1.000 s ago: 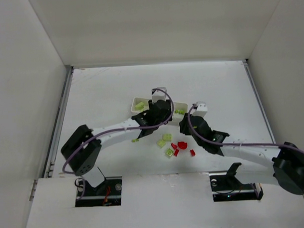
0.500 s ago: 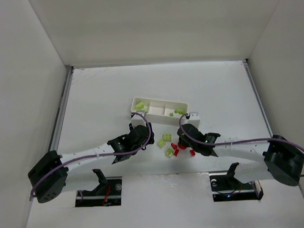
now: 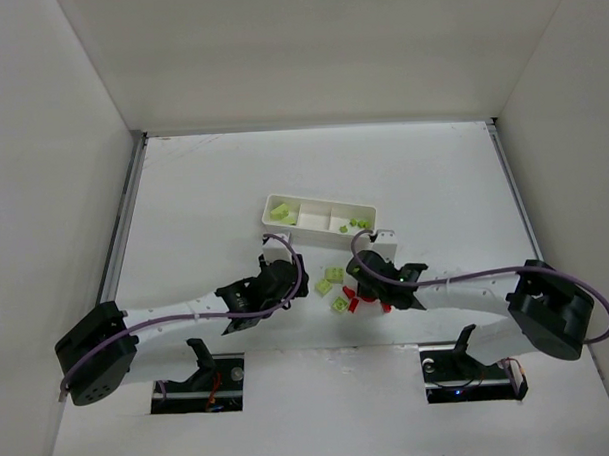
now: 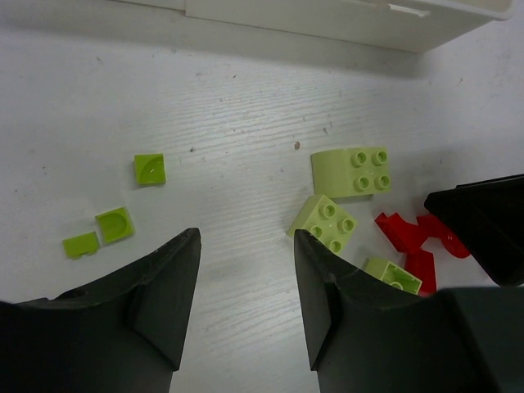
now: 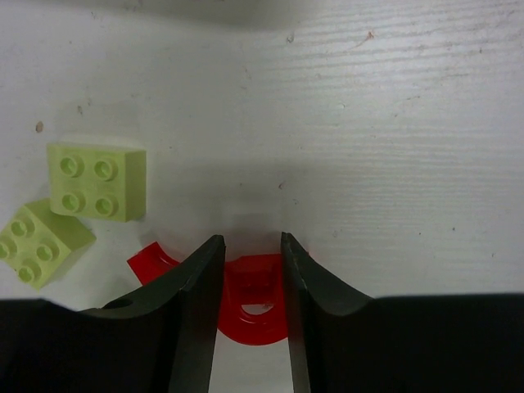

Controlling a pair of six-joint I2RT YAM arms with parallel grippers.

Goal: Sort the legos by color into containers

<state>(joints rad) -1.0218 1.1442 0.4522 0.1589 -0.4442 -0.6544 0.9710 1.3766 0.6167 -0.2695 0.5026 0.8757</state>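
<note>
The white tray (image 3: pixel 319 215) lies at mid-table, with lime green legos in its left end (image 3: pixel 281 211) and towards its right end (image 3: pixel 356 223). Loose green legos (image 3: pixel 333 277) and red ones (image 3: pixel 353 304) lie on the table in front of it. My left gripper (image 3: pixel 286 284) is open and empty just left of the pile; in the left wrist view it (image 4: pixel 246 246) sits over bare table, with green bricks (image 4: pixel 324 223) to its right. My right gripper (image 5: pixel 250 241) is low on the table, its jaws part open around a red curved lego (image 5: pixel 258 303).
Small flat green pieces (image 4: pixel 115 224) lie left of my left gripper. Two green bricks (image 5: pixel 98 182) and another red piece (image 5: pixel 151 264) lie left of my right gripper. The tray's near wall (image 4: pixel 327 20) is just beyond. White walls enclose the table.
My left arm has pulled back from the tray to the table left of the pile. My right gripper has come down from beside the tray onto the red legos.
</note>
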